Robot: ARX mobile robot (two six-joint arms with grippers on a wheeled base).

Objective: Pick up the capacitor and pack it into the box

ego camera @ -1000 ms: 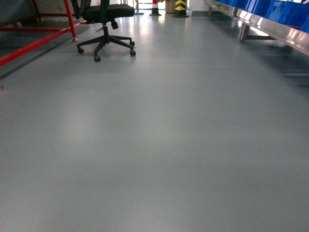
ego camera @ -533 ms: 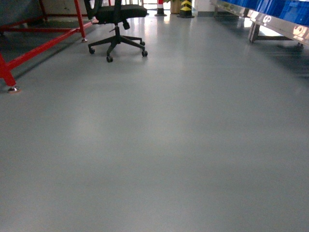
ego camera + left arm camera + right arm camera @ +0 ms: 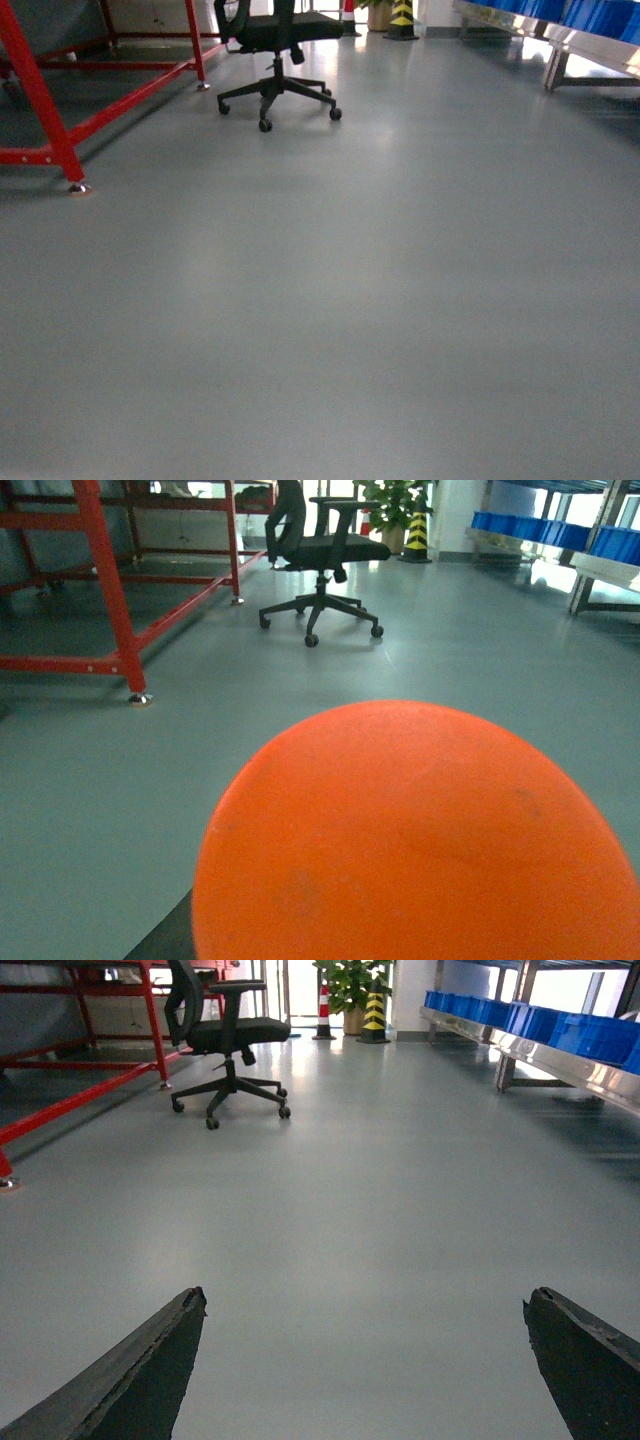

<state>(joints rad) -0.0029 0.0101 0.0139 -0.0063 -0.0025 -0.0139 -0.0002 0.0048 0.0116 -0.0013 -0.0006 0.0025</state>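
Base is rolling and turning: in the head view the office chair [image 3: 277, 60] is sitting further right and nearer than a second ago, and the red frame [image 3: 45, 110] is now swinging into the left side, its foot [image 3: 78, 187] fully visible. The blue bins [image 3: 600, 15] on the steel rack are sliding out toward the right edge. So we are transiting, not manipulating.

The head view is showing only bare grey floor [image 3: 350, 300] ahead. No capacitor, no box and no worktop are showing in any view, so I cannot say where they are from here. Judging by that, the robot is travelling between stations.

Left wrist view: an orange rounded object [image 3: 420, 840] is filling the lower frame right up against the camera. It is blocking most of the left fingers, but they are most likely holding it.

Right gripper [image 3: 365, 1360]: both dark fingers [image 3: 130, 1375] are standing wide apart at the bottom corners of the wrist view, released, nothing between them, only floor beyond.

Risk: the chair and the frame leg are lying near the path on the left. Next call is to keep driving until a worktop or the box is coming into view, then re-plan.
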